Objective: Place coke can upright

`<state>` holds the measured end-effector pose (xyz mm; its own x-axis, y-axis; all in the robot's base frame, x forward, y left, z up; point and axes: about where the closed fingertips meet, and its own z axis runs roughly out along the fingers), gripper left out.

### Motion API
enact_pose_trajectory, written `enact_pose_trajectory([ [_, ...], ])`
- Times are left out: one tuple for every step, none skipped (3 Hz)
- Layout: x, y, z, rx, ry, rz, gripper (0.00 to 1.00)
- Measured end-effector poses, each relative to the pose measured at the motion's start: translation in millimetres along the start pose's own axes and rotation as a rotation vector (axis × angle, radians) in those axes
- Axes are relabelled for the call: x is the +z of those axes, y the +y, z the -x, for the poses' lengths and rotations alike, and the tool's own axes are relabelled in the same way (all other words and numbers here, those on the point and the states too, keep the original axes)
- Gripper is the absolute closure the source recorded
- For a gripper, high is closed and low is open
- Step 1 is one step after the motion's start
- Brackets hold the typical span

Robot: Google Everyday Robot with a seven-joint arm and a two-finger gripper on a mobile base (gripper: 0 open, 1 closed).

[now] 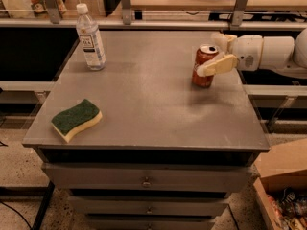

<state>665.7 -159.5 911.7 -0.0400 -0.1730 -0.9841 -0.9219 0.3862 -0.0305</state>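
Note:
The red coke can with a silver top stands upright on the grey table near its right edge, its bottom on the surface. My gripper reaches in from the right on a white arm and is open around the can. One pale finger crosses the can's front side. The other finger is behind the can's top.
A clear water bottle with a white cap stands at the table's back left. A green and yellow sponge lies at the front left. A cardboard box sits on the floor at the lower right. Drawers are below the tabletop.

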Motion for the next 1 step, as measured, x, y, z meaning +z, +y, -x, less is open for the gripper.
enact_pose_trajectory([
  [1.6, -1.2, 2.4, -0.001, 0.0, -0.01, 0.0],
])
